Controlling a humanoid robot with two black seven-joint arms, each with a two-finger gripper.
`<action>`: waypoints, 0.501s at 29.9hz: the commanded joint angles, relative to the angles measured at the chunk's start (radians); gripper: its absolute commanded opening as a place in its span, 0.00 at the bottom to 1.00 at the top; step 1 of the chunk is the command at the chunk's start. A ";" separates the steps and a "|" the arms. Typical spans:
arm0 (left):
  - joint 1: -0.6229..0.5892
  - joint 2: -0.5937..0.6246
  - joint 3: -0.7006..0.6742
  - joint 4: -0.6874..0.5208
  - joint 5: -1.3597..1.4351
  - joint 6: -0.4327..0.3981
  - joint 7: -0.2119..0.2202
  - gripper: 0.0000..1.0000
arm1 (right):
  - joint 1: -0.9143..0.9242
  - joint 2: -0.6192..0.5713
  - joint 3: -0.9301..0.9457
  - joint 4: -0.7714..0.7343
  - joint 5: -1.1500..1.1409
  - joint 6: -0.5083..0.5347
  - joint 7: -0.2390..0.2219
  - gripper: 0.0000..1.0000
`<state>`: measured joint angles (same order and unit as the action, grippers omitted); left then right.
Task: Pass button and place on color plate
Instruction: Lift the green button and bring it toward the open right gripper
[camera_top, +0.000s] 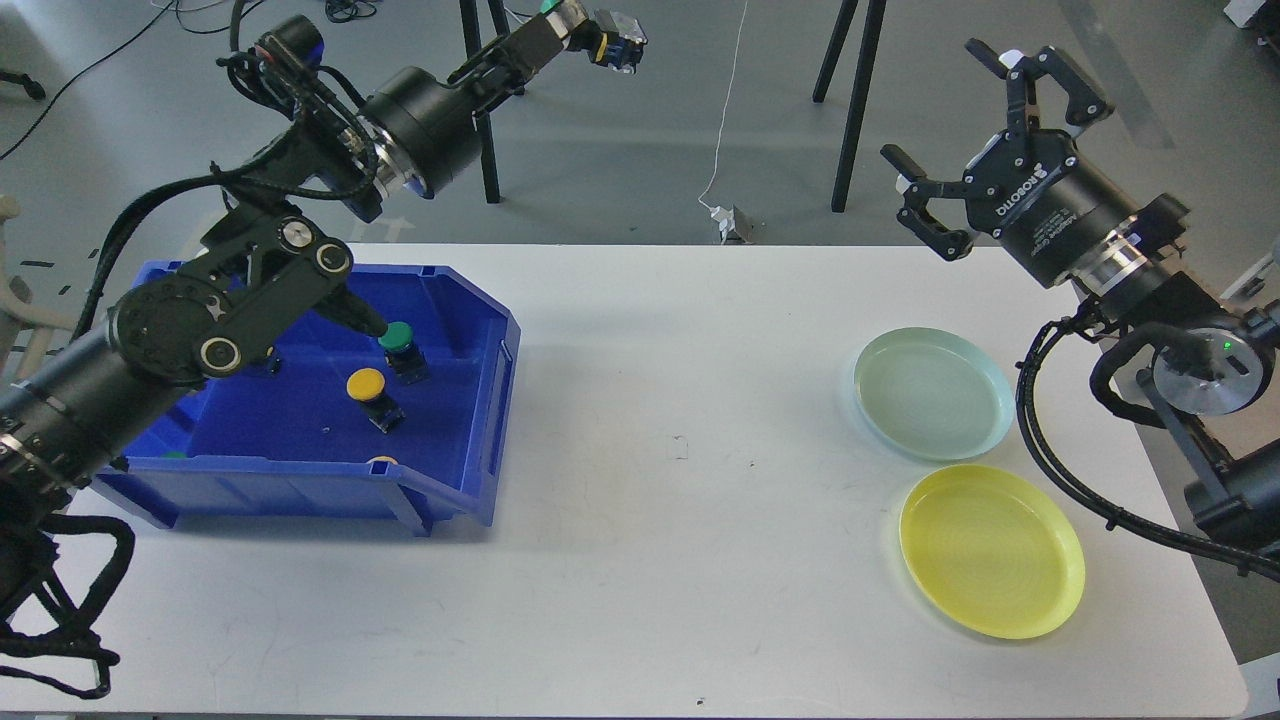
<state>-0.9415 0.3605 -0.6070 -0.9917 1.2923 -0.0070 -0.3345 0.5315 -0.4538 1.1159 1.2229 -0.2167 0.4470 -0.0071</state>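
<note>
I had the left pincer (612, 40) raised high beyond the bin (480, 400), clamped on a green-capped button (603, 38). The right pincer (960, 150) hung with fingers apart, well right of the bin, above the counter (650, 480). A green button (402, 347) and a yellow button (372, 395) sat in the bin. The green plate (935, 392) and yellow plate (990, 550) lay far right of it.

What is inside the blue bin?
In the blue bin: a green button and a yellow button, another yellowish piece at the front wall. The left arm covers the bin's left part.
</note>
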 joint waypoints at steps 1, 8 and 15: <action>0.026 -0.044 0.010 0.008 0.005 0.004 0.003 0.27 | -0.008 0.029 -0.007 0.006 -0.024 -0.001 0.018 0.92; 0.033 -0.143 0.038 0.008 0.005 0.005 0.011 0.27 | 0.002 0.147 -0.048 -0.005 -0.118 -0.056 0.018 0.92; 0.033 -0.161 0.046 0.008 0.002 0.005 0.011 0.27 | 0.045 0.207 -0.053 -0.057 -0.135 -0.062 0.016 0.91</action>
<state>-0.9080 0.2018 -0.5632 -0.9832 1.2942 -0.0002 -0.3236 0.5503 -0.2718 1.0670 1.1942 -0.3494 0.3854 0.0106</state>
